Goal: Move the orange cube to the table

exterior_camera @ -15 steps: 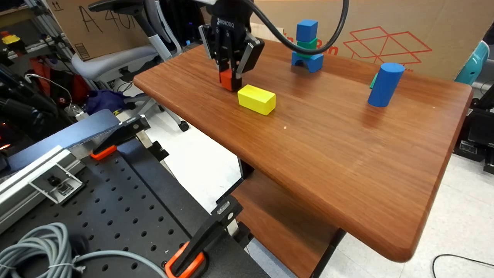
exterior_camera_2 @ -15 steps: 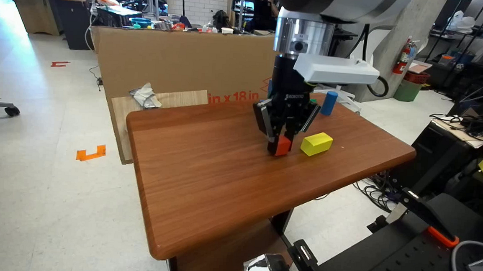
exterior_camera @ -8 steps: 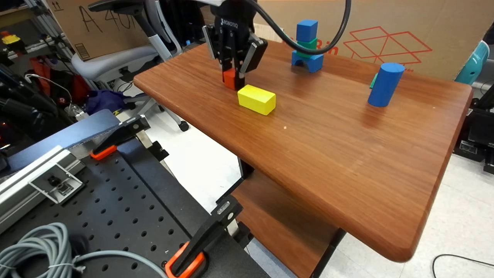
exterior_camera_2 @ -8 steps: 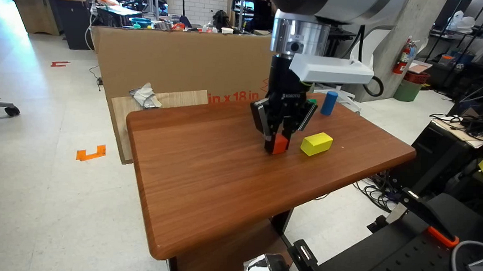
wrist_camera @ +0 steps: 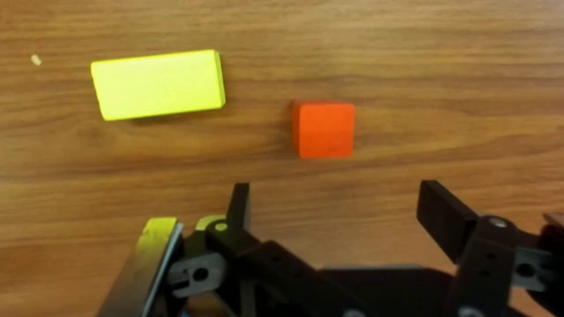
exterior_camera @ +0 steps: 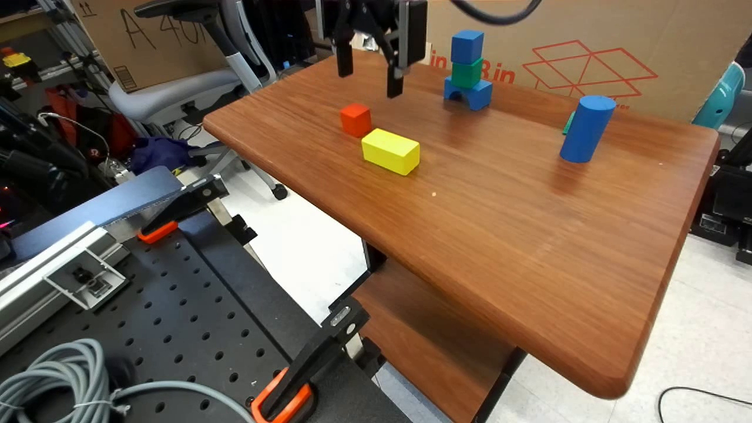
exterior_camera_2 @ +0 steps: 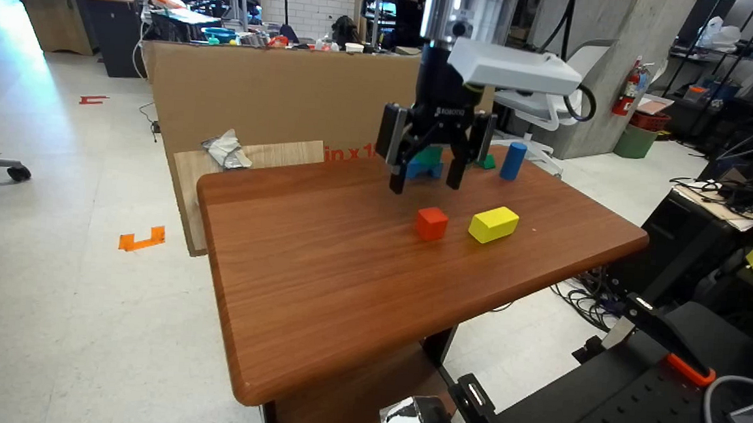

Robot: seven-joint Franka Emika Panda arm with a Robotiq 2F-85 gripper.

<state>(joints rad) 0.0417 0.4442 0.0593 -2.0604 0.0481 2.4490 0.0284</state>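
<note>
Orange cube [exterior_camera_2: 432, 224]: flat on the table [exterior_camera_2: 322, 247], well inside its edges, just beside the yellow block [exterior_camera_2: 493, 224], not touching.
My fingers [wrist_camera: 445, 220]: wide, holding nothing, above the cube, clear of it.
Table: placing looks done; I'd rise straight up.
Blue-and-green stack [exterior_camera: 467, 70]: near the edge by the cardboard [exterior_camera: 693, 35]; gain height before I swing there.

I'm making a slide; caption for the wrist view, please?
Open gripper above a table, where an orange cube and a yellow block lie apart.

ROBOTIQ on jaws, "in" on cardboard [exterior_camera_2: 285, 98]
</note>
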